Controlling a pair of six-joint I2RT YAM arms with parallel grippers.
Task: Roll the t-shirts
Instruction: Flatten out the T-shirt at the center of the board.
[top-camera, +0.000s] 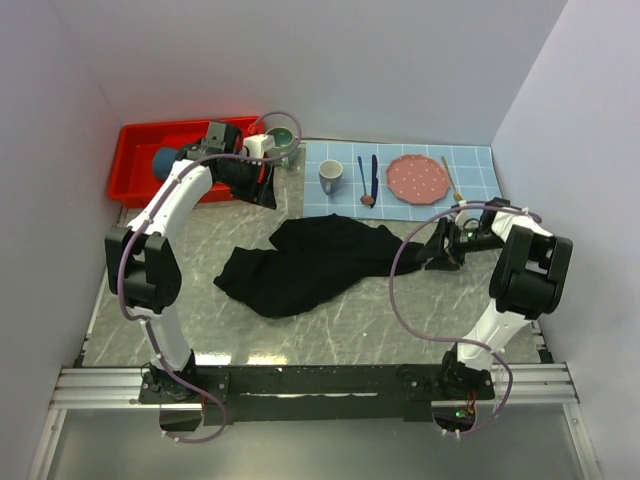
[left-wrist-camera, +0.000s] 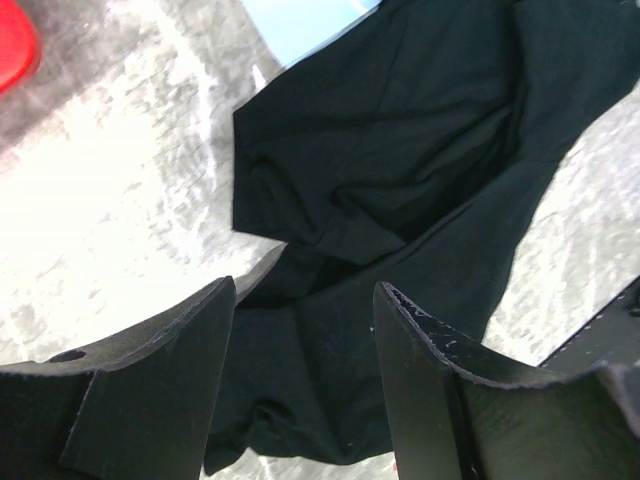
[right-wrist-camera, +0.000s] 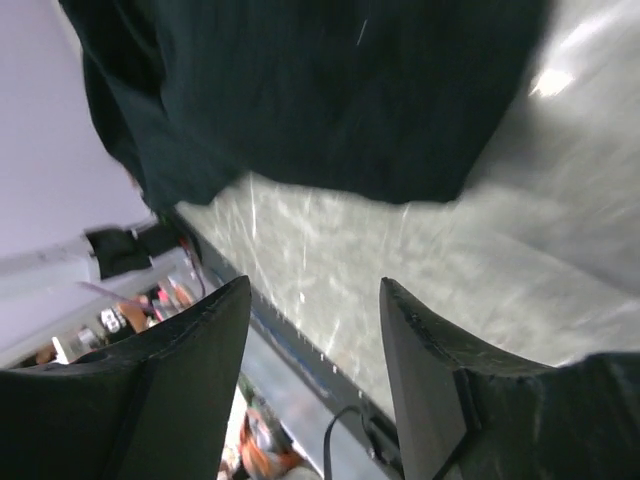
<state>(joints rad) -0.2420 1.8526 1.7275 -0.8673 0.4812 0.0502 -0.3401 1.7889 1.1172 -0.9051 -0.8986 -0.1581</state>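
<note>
Two robot grippers both stand with their fingers apart and nothing between them. The left gripper (left-wrist-camera: 305, 290) hangs above the table with its black fingers (left-wrist-camera: 160, 380) pointing down at a large black short-sleeved cloth t-shirt (top-camera: 310, 265). In the left wrist view the crumpled cloth fills the gap between the fingers, lying below them rather than gripped. The right gripper (right-wrist-camera: 315, 285) sits low by the right end of the same shirt. Its wrist view is blurred. It shows bare table between the open fingers and the dark cloth lying just beyond their tips.

The black t-shirt lies in a loose, wrinkled heap at the middle of the grey marble-patterned table (top-camera: 200, 330), stretched from near left to far right. Its far edge overlaps the near edge of a light-blue checked placemat (top-camera: 470, 165).

Behind the left arm, at the far left corner, is a red plastic bin (top-camera: 140, 185). A slate-blue roll of cloth (top-camera: 163, 160) lies in it, partly hidden by the arm. Just right of the bin stands a green mug.

On the placemat are a grey mug (top-camera: 331, 177), a dark blue spoon (top-camera: 365, 185), a dark blue knife (top-camera: 375, 170), and a round pink speckled plate (top-camera: 417, 177).
</note>
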